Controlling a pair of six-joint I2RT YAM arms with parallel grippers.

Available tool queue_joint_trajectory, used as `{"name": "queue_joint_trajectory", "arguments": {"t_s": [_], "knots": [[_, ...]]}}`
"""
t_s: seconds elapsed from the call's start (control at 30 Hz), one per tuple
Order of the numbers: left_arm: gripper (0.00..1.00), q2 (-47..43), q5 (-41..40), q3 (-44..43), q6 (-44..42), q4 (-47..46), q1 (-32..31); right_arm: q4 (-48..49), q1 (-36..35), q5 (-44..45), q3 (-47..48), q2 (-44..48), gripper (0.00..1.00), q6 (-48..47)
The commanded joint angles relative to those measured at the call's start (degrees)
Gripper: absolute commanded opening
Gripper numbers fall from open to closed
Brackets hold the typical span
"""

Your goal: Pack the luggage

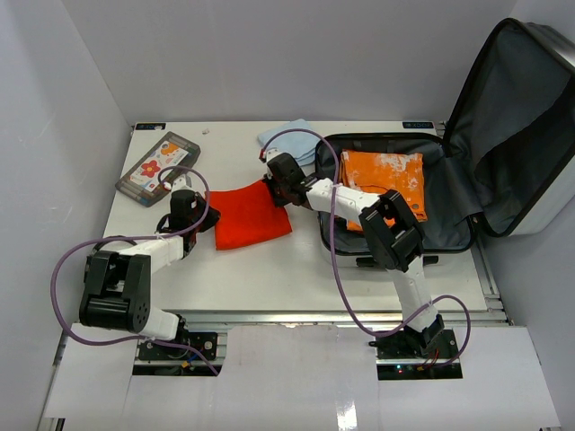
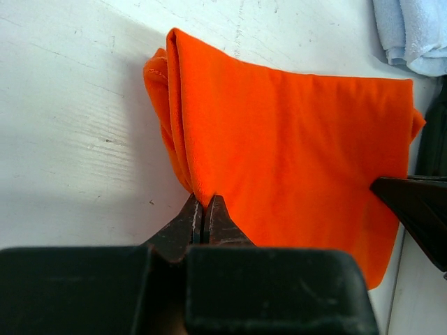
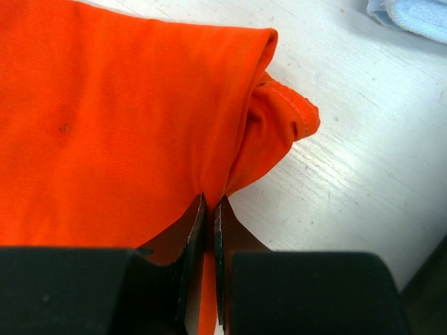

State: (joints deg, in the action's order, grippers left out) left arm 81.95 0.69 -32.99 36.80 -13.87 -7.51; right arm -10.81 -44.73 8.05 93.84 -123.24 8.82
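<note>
The luggage (image 1: 467,202) lies open at the right of the table, lid raised, with an orange printed garment (image 1: 384,180) in its grey-lined tray. A folded red-orange cloth (image 1: 248,214) lies on the table between the arms. My left gripper (image 1: 208,218) is shut on the cloth's left edge, and the left wrist view shows the cloth (image 2: 293,146) pinched at the gripper (image 2: 202,201). My right gripper (image 1: 272,184) is shut on the cloth's right edge; in the right wrist view the fabric (image 3: 119,132) runs down between the jaws of the gripper (image 3: 210,202).
A small flat grey case with a red flower (image 1: 158,168) lies at the back left. A folded light blue towel (image 1: 287,139) sits at the back by the luggage's left rim. White walls close the table on the left and back.
</note>
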Motion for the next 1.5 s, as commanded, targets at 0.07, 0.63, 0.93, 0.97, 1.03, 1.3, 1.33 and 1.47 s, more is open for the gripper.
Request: {"name": "queue_joint_trajectory", "arguments": {"t_s": [0.07,0.63,0.93,0.97,1.03,1.3,1.33,1.47], "knots": [[0.00,-3.34,-1.84,-0.83,-0.94,0.93,-1.24,0.79,-0.71,3.27,-0.75,5.00,0.08,-0.82],[0.00,-10.65,-7.68,-7.08,-2.35,7.25,-10.72,-0.92,-2.12,7.66,-1.54,12.96,0.08,-2.08],[0.00,-10.72,-9.84,-12.76,-3.57,7.65,-15.07,-2.82,-2.14,11.07,-0.45,17.38,0.08,-4.32],[0.00,-10.57,-10.43,-13.44,-3.80,7.67,-15.95,-3.36,-2.12,11.67,-0.02,17.71,0.08,-4.59],[0.00,-10.05,-11.18,-15.18,-4.11,7.92,-17.23,-4.26,-2.12,12.62,0.61,18.86,0.08,-5.02],[0.00,-6.94,-13.88,-23.17,-5.33,9.79,-22.07,-7.74,-1.42,17.26,1.47,23.97,0.08,-4.29],[0.00,-6.46,-14.05,-24.29,-5.59,10.09,-22.80,-8.08,-1.24,17.78,1.26,24.79,0.08,-4.25],[0.00,-4.25,-14.14,-27.38,-6.03,10.62,-24.82,-8.04,0.05,18.15,-1.48,28.77,0.08,-3.90]]}}
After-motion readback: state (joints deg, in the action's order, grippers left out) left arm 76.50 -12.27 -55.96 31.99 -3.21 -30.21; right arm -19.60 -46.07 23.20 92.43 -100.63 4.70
